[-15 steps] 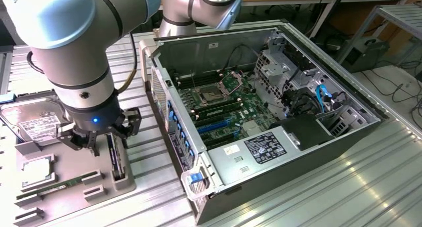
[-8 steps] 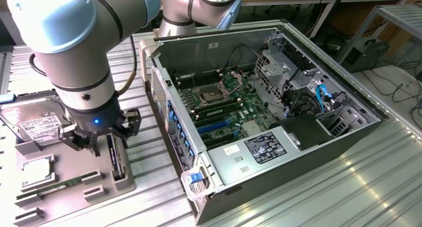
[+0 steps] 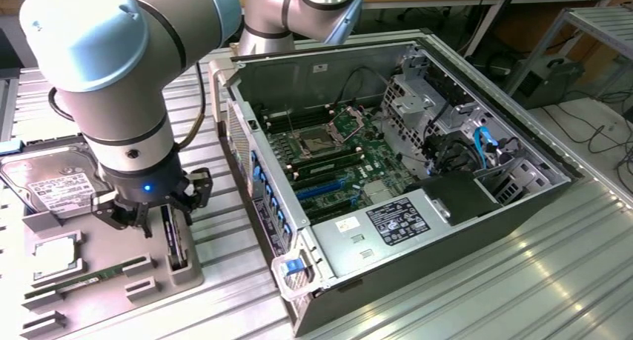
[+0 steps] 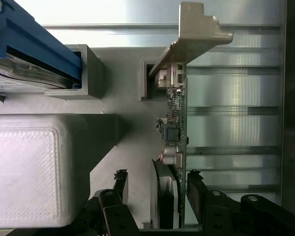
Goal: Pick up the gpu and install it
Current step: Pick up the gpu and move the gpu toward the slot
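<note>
Gripper (image 3: 150, 211) is released: jaws wide, nothing clamped. It hangs low over the grey tray (image 3: 190, 275) at the exterior view's left, beside the open PC case (image 3: 514, 207).

Key relation: the gpu (image 3: 177, 244) sits directly under and between the fingers. In the wrist view the gripper (image 4: 157, 175) straddles the gpu (image 4: 179, 123), one finger (image 4: 120, 183) on each face. The card isn't centred in the gap. It lies close to one finger and well clear of the other. I can't tell whether the close one is touching.

Gpu pose:
- It stands on its long edge in a tray slot, upright, faces vertical.
- Its long axis runs near-far in the exterior view, from under the gripper toward the near edge of the tray.
- The jaws close across its thin dimension, so the alignment looks right for a pinch on the faces.
- The fingers are at one end of the card. The silver bracket (image 4: 199, 29) is at the opposite end, sticking up past the tray.

Around it:
- Hard drive (image 3: 55, 181) is on the far-left part of the tray.
- Memory stick (image 3: 94, 273) lies in a slot left of the gpu.

Both are clear of the fingers.

Target side: the motherboard (image 3: 331, 151) lies flat in the case, to the right of the tray. Its blue slots (image 3: 319, 186) are bare, so I judge the card isn't installed or lifted yet.
</note>
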